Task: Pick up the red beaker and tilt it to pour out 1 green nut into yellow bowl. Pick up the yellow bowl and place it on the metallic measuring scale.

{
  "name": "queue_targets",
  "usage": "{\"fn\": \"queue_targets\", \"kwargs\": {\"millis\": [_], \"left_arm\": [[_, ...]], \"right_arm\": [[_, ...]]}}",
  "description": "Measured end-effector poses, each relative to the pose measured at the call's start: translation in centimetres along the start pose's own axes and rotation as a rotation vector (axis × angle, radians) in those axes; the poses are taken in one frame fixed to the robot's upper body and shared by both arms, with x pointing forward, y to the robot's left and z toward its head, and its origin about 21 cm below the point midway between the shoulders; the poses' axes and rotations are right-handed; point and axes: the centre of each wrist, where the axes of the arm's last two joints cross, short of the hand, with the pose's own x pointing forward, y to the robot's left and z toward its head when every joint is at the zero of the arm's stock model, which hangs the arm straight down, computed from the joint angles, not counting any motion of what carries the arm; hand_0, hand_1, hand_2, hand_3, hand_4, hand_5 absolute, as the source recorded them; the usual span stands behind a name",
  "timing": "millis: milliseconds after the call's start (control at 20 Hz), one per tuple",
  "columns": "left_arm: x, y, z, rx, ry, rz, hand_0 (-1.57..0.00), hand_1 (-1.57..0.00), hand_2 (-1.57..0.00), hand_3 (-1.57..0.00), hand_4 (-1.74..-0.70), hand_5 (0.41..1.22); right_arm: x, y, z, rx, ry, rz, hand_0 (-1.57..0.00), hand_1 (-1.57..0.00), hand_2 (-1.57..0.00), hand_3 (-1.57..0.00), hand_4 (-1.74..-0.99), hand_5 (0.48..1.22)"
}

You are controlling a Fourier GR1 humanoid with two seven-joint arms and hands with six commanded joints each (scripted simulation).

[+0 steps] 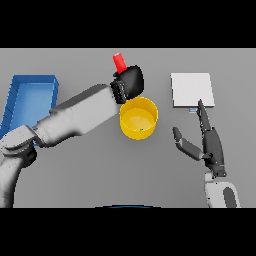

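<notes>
One green nut (141,130) already lies in the yellow bowl (139,118) just below our left hand (131,81), clamped on the red beaker (119,62), while our right hand (210,142), fingers apart, sits nearer the measuring scale (192,89).

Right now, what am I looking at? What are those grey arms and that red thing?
You are looking down from a robot's head at a grey table. The two grey arms are the robot's own. Its left hand is curled round a red beaker, holding it just behind a yellow bowl. A tiny green nut lies inside the bowl. Its right hand rests open, holding nothing, in front of the flat pale measuring scale. A blue tray sits at the left edge.
</notes>
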Motion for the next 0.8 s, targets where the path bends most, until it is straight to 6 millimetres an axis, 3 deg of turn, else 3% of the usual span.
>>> {"fn": "queue_targets", "kwargs": {"millis": [550, 800], "left_arm": [[0.6, 2.8, -0.7, -0.003, -0.031, -0.281, -1.57, -1.57, -1.57, -1.57, -1.72, 1.221], [-5.6, 5.2, 0.8, -0.006, 0.079, -0.363, -1.57, -1.57, -1.57, -1.57, -1.73, 1.221]], "right_arm": [[-0.2, 0.4, -0.1, -0.003, -0.006, 0.014, 0.00, 0.00, 0.00, 0.00, -1.152, 0.635], [-0.2, 0.1, -0.1, 0.005, -0.028, 0.005, 0.00, 0.00, 0.00, 0.00, -1.154, 0.654]]}}
